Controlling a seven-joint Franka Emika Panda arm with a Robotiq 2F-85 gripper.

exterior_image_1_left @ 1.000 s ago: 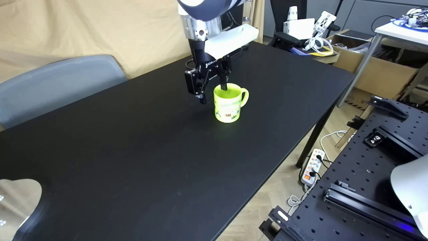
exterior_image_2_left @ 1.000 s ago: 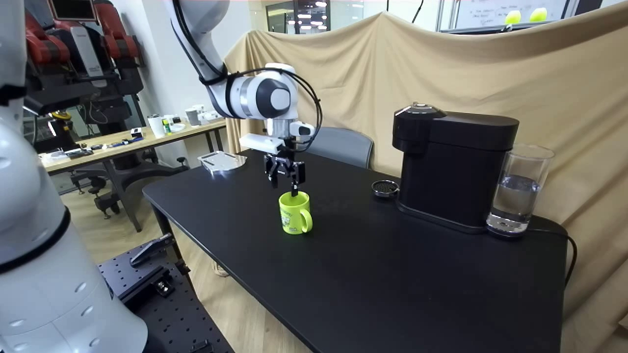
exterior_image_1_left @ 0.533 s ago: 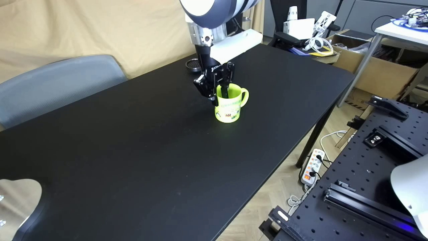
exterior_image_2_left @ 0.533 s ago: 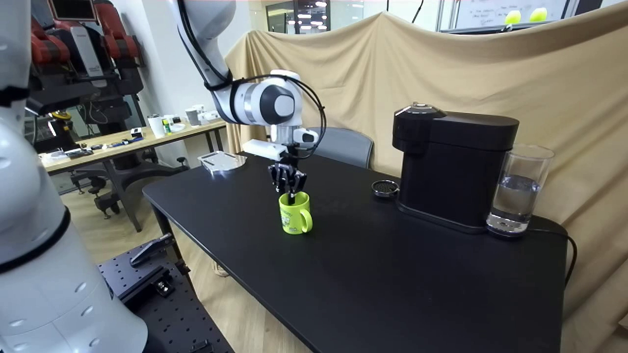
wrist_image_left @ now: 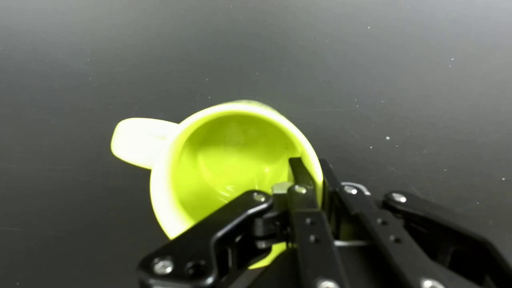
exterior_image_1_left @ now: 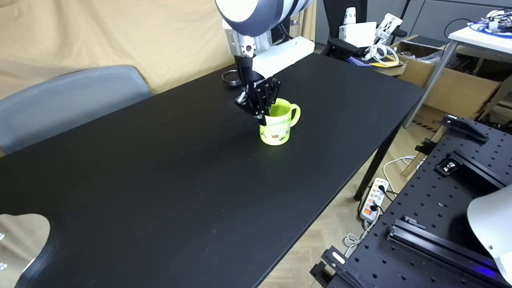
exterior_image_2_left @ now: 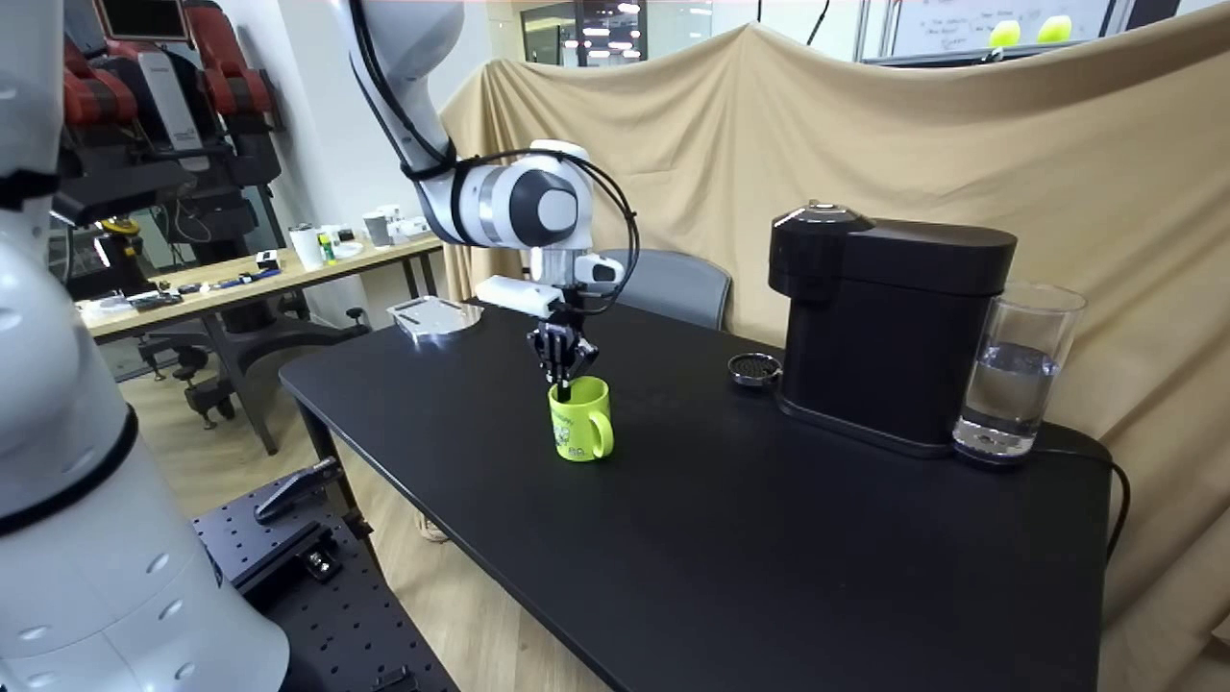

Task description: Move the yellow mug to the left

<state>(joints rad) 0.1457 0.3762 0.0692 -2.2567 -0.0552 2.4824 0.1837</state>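
Observation:
The yellow mug (exterior_image_1_left: 276,132) stands on the black table, upright or nearly so, and shows in both exterior views. From above, in the wrist view, I look into the bright inside of the mug (wrist_image_left: 224,160), its handle pointing left. My gripper (wrist_image_left: 311,168) is shut on the rim at the side away from the handle. One of its fingers (wrist_image_left: 303,176) reaches down inside the cup, and the opposite one lies against the outer wall. In an exterior view the gripper (exterior_image_2_left: 564,389) comes down from above, its fingertips partly hidden by the mug.
A black coffee machine (exterior_image_2_left: 884,336) stands at the table's back, beside a glass of water (exterior_image_2_left: 1014,375) and a round metal filter (exterior_image_2_left: 754,369). A silver plate (exterior_image_2_left: 435,315) lies at the far end of the table (exterior_image_1_left: 160,192). A grey chair (exterior_image_1_left: 72,104) stands behind it.
My gripper has come down and across to the mug, and its jaws have gone from open to shut on the rim. The mug has shifted slightly, toward its handle side.

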